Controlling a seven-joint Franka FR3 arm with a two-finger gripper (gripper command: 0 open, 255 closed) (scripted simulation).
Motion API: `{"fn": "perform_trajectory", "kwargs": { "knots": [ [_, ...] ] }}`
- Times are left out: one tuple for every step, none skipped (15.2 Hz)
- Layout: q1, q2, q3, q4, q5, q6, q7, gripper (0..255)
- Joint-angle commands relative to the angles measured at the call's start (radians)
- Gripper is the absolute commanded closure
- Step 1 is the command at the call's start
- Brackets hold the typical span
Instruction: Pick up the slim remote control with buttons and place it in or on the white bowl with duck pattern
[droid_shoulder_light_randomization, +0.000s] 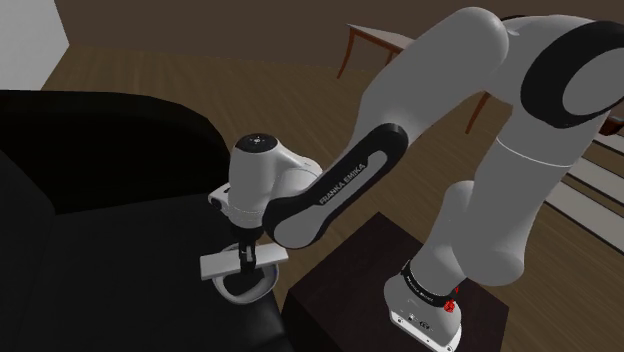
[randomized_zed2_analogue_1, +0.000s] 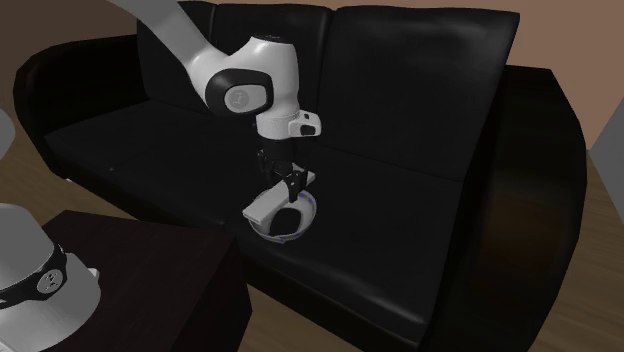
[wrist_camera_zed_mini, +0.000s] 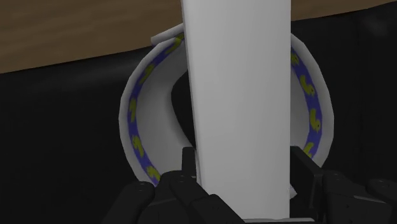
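A plain white, slim remote (wrist_camera_zed_mini: 238, 95) is clasped between my black fingers (wrist_camera_zed_mini: 188, 164) and lies level across the bowl's mouth. In the shoulder view the remote (droid_shoulder_light_randomization: 222, 264) sticks out to that view's left of my gripper (droid_shoulder_light_randomization: 245, 258), just above the bowl (droid_shoulder_light_randomization: 250, 288). The bowl (wrist_camera_zed_mini: 135, 121) is white with a blue band of yellow ducks inside its rim and rests on the sofa seat. The second exterior view has my gripper (randomized_zed2_analogue_1: 290, 184) pointing down, shut on the remote (randomized_zed2_analogue_1: 266, 205), right over the bowl (randomized_zed2_analogue_1: 292, 228). Whether the remote touches the rim I cannot tell.
A black sofa (randomized_zed2_analogue_1: 420, 110) carries the bowl near its seat's front edge. My dark box stand (droid_shoulder_light_randomization: 350, 270) sits close beside the sofa. Wooden floor (droid_shoulder_light_randomization: 200, 50) lies behind, with a brown wooden table (droid_shoulder_light_randomization: 375, 40) farther back.
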Motion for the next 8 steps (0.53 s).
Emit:
{"fn": "perform_trajectory", "kwargs": {
  "knots": [
    [0.001,0.028,-0.004,0.0,-0.013,0.028,0.008,255],
    [0.003,0.042,-0.006,0.0,-0.019,0.042,0.012,255],
    [0.004,0.056,-0.008,0.0,-0.026,0.055,0.016,255],
    [0.005,0.07,-0.011,0.0,-0.032,0.069,0.021,255],
    [0.006,0.076,-0.012,0.0,-0.035,0.075,0.023,255],
    [0.006,0.076,-0.012,0.0,-0.035,0.075,0.023,255],
    [0.007,0.076,-0.012,0.0,-0.035,0.075,0.023,255],
    [0.007,0.076,-0.012,0.0,-0.035,0.075,0.023,255]
  ]
}}
